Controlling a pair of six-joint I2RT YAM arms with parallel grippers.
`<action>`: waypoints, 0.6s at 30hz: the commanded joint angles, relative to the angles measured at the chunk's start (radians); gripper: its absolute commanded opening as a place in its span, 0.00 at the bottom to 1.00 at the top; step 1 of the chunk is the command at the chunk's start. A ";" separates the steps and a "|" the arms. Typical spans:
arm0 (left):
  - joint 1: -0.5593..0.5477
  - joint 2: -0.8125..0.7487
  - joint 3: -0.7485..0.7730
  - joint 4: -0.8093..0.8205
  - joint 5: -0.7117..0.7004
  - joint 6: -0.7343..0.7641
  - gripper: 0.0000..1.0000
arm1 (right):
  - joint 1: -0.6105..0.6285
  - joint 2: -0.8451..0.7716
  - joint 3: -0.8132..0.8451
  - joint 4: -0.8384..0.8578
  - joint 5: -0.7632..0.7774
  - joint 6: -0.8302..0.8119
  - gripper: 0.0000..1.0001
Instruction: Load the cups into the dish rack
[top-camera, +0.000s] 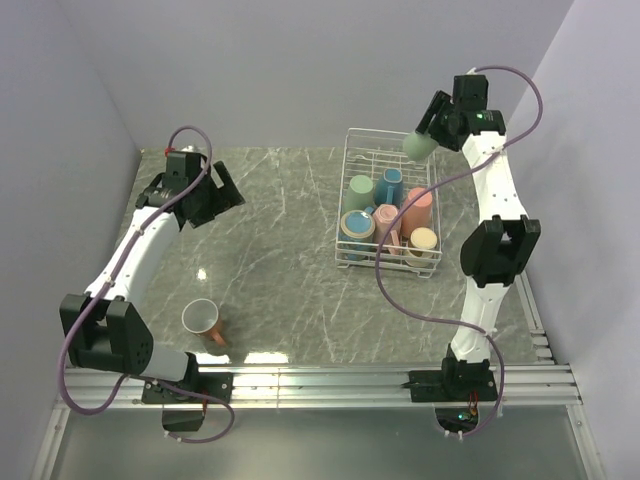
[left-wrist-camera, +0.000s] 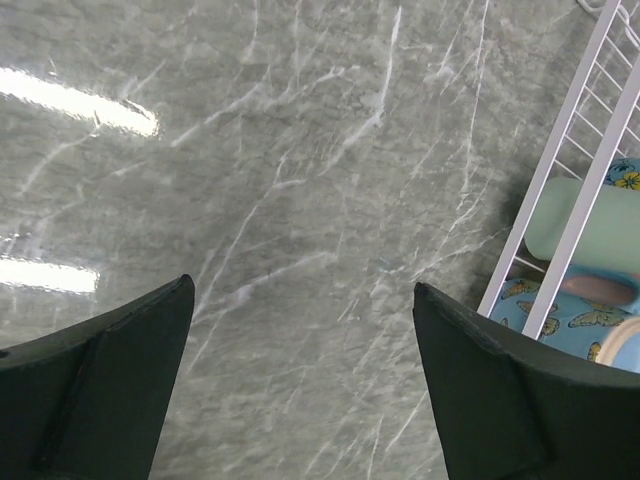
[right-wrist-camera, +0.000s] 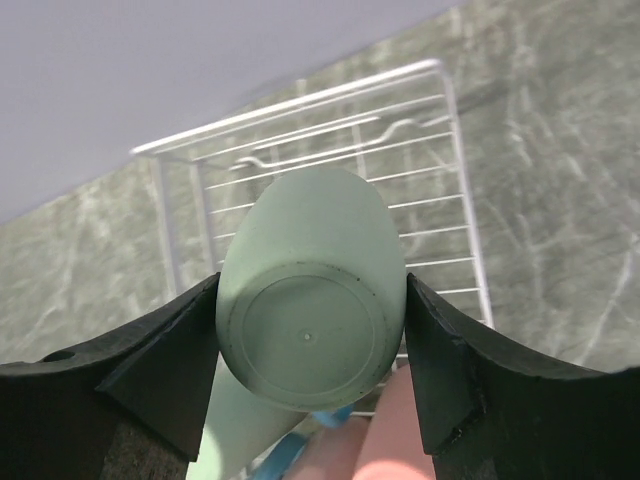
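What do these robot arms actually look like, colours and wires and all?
The left arm and right arm are slim white tubes joined by chunky black joints. A loose mauve cable loops along each. The left gripper and right gripper each have two broad, matte black, wedge-shaped fingers.

Pale green cup (right-wrist-camera: 305, 300), white rack (left-wrist-camera: 588, 205), grey marble-veined table (top-camera: 280, 230) — one blue cup (left-wrist-camera: 575, 322) butterfly-patterned.

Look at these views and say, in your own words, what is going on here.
The right gripper holds a pale green cup above the far end of the white dish rack. Several cups already sit in its near end. The left gripper hangs open and empty over the table, left of the rack. One orange-brown cup waits near the left arm's base.
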 joint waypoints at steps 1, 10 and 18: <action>0.001 -0.039 0.032 -0.033 -0.035 0.046 0.94 | 0.002 0.004 -0.049 0.047 0.100 -0.018 0.00; 0.001 -0.049 -0.039 0.010 0.047 0.020 0.90 | 0.043 0.075 -0.074 0.061 0.164 -0.034 0.00; 0.001 -0.072 -0.075 -0.005 0.047 0.028 0.91 | 0.065 0.158 -0.088 0.035 0.202 -0.017 0.00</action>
